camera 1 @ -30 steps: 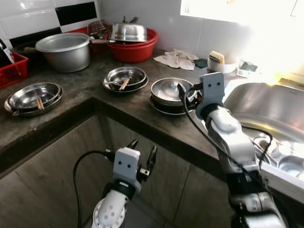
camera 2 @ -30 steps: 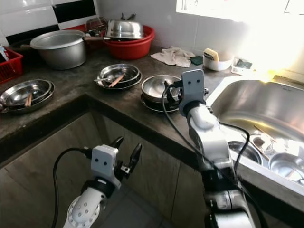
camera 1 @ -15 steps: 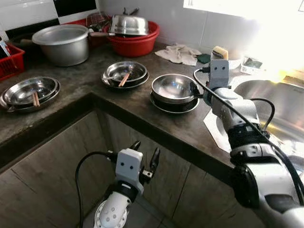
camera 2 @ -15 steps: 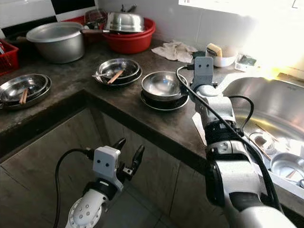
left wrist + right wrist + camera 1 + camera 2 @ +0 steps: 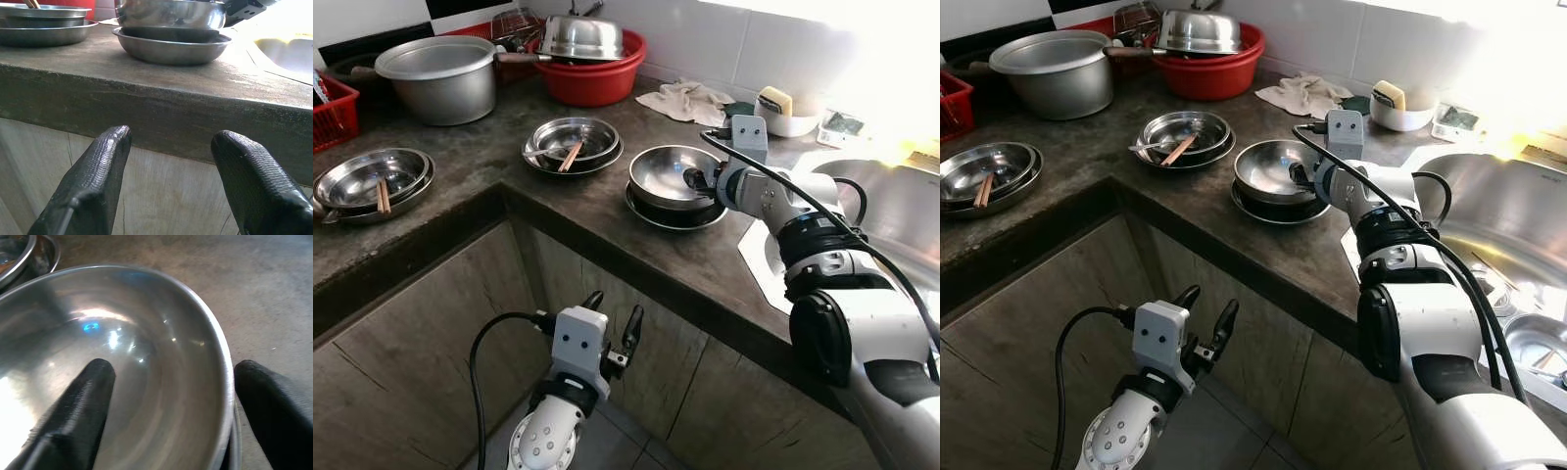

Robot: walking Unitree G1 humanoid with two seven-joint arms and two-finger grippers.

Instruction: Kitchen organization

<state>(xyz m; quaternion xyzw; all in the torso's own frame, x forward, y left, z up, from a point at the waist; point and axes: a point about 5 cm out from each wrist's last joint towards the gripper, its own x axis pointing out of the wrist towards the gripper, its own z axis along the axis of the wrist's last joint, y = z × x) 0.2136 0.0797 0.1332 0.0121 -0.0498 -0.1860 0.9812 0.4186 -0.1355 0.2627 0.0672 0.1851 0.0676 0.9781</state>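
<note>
We keep right gripper (image 5: 168,401) spread astride steel bowl (image 5: 668,178) rim on desk (image 5: 578,211), then pinch squarely; left gripper (image 5: 609,328) spread, idle.

A crumpled cloth (image 5: 683,100) lies on the dark stone worktop (image 5: 578,211) by the white-tiled wall (image 5: 744,44), near a white dish (image 5: 787,121) holding a sponge (image 5: 772,99). A red crate (image 5: 333,116) sits at the far left, with wood-grain cabinet fronts (image 5: 421,343) below.

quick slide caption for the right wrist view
Right gripper open astride the rim of a steel bowl, one finger inside, one outside.
</note>
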